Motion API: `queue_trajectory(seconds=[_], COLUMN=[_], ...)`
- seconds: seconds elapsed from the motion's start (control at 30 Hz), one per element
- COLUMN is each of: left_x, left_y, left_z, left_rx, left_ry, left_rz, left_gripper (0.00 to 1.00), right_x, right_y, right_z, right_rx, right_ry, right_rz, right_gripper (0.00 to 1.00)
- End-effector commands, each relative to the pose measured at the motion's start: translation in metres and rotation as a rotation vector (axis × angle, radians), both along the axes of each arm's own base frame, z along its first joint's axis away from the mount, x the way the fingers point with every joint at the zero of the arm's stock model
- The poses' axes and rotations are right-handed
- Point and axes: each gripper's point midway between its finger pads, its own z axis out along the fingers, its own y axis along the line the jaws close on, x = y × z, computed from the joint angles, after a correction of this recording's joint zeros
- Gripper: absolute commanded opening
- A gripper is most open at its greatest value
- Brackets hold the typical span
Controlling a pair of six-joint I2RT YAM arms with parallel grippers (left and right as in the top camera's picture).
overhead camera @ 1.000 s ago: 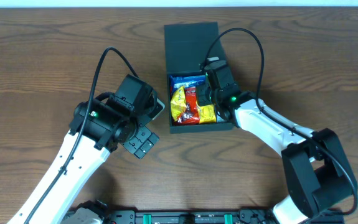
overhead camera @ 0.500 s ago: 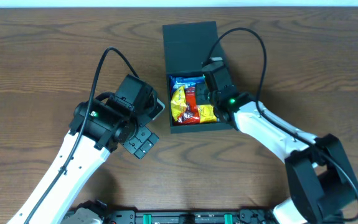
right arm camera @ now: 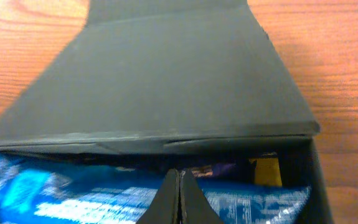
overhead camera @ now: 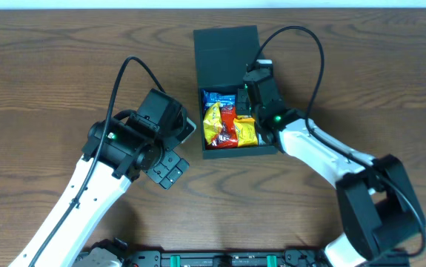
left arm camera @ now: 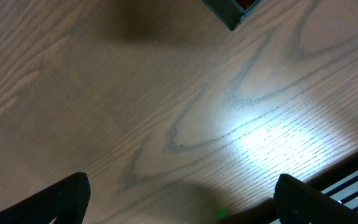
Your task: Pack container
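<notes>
The container, a dark teal box, sits at the table's centre back with its flap lid lying open behind it. Inside are yellow, red and blue snack packets. My right gripper is shut and empty, raised above the box's back right part. In the right wrist view its tips hover over the blue packet just before the lid's hinge edge. My left gripper is open over bare table left of the box. The left wrist view catches only a box corner.
Wood-grain table stretches all around the box. A black cable loops above the right arm. A dark rail runs along the table's front edge between the arm bases.
The right gripper has slid a little toward the back of the box, nearer the lid hinge, staying shut. The left arm has not moved.
</notes>
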Motion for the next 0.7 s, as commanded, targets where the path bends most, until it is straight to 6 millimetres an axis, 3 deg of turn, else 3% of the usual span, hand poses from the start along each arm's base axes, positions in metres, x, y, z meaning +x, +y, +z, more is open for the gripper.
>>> queue_trajectory(seconds=[0.0,0.37,0.57,0.67], left_x=[0.0,0.0,0.0,0.0], left_y=[0.004,0.004,0.004,0.004], left_z=[0.0,0.0,0.0,0.0], left_rx=[0.011,0.011,0.011,0.011], left_ry=[-0.005,-0.005,-0.005,-0.005], left_rz=[0.003,0.003,0.003,0.003], left_gripper=[0.95,0.95,0.95,0.95], right_x=[0.012,0.004,-0.001,0.004], right_y=[-0.006,-0.001,-0.001,-0.003], right_z=[-0.01,-0.05,-0.055,-0.04], right_rx=[0.003,0.037,0.024,0.026], right_ry=[-0.006,0.107,0.131,0.087], right_rz=[-0.039,-0.009,-0.004,-0.018], right_gripper=[0.02,0.01,0.02,0.01])
